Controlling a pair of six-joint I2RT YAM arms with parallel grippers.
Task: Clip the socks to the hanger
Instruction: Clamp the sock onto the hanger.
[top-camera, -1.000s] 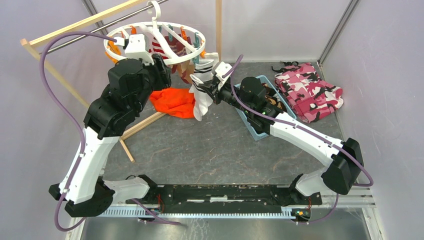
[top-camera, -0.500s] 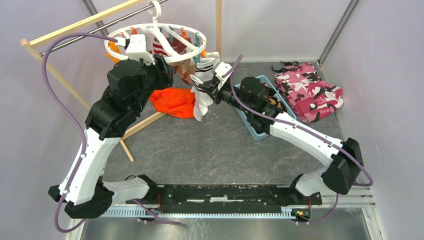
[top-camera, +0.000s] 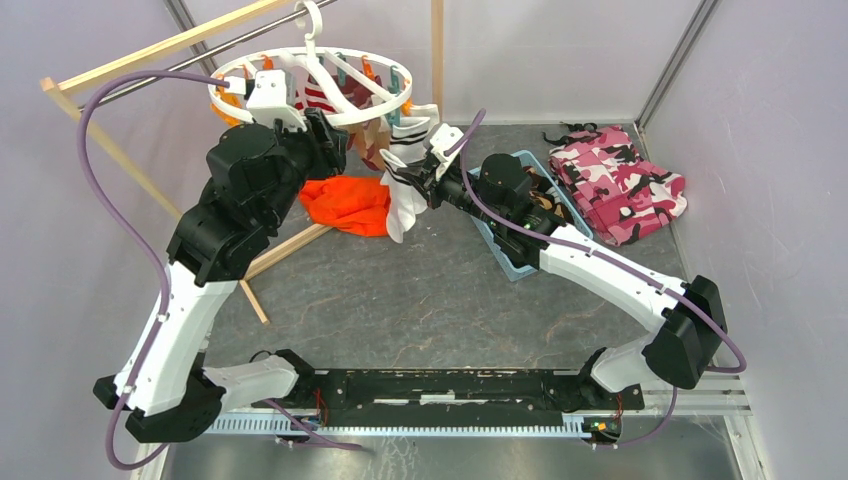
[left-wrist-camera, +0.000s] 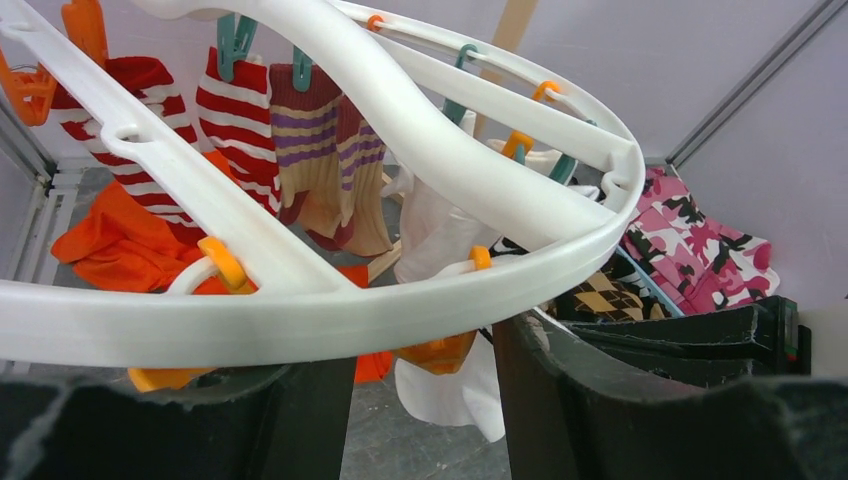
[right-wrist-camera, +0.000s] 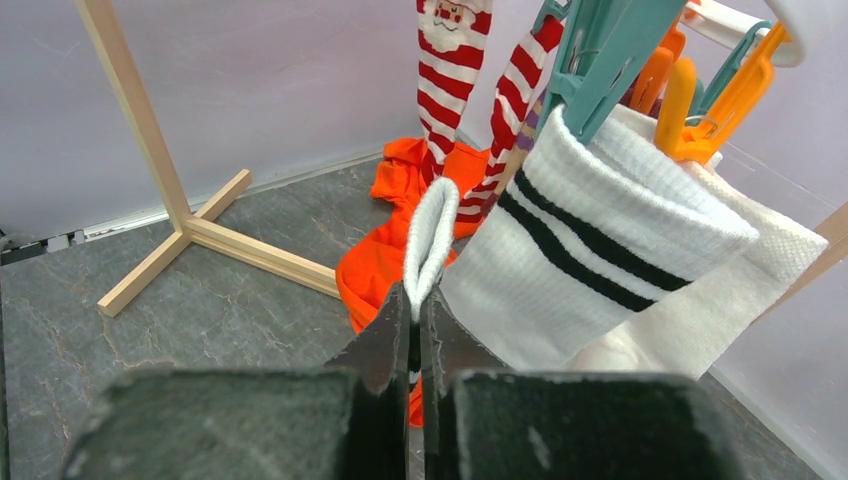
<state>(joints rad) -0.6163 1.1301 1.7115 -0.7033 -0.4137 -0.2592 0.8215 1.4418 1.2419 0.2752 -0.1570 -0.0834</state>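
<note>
The white round hanger (top-camera: 385, 108) hangs from the rack bar at the back left, with red-and-white striped socks (left-wrist-camera: 235, 110) and a brown striped sock (left-wrist-camera: 310, 150) clipped to it. My left gripper (left-wrist-camera: 420, 350) is open just under the ring's near rim (left-wrist-camera: 300, 320). An orange clip (left-wrist-camera: 445, 352) dangles between its fingers, touching neither. My right gripper (right-wrist-camera: 418, 300) is shut on a fold of the white sock with black stripes (right-wrist-camera: 590, 250), holding it up under the ring. A teal clip (right-wrist-camera: 600, 60) meets the top of another such sock's cuff. In the top view the held sock (top-camera: 405, 200) hangs down from the right gripper (top-camera: 425, 168).
An orange garment (top-camera: 345, 205) lies on the floor under the hanger. The wooden rack (top-camera: 130, 60) has a foot (right-wrist-camera: 240, 250) running across the floor. A blue basket (top-camera: 500, 250) holding more socks sits beneath the right arm, and pink camouflage cloth (top-camera: 620, 185) lies at the back right.
My left arm has crept slightly up and back toward the hanger ring. The right arm and its sock have stayed put.
</note>
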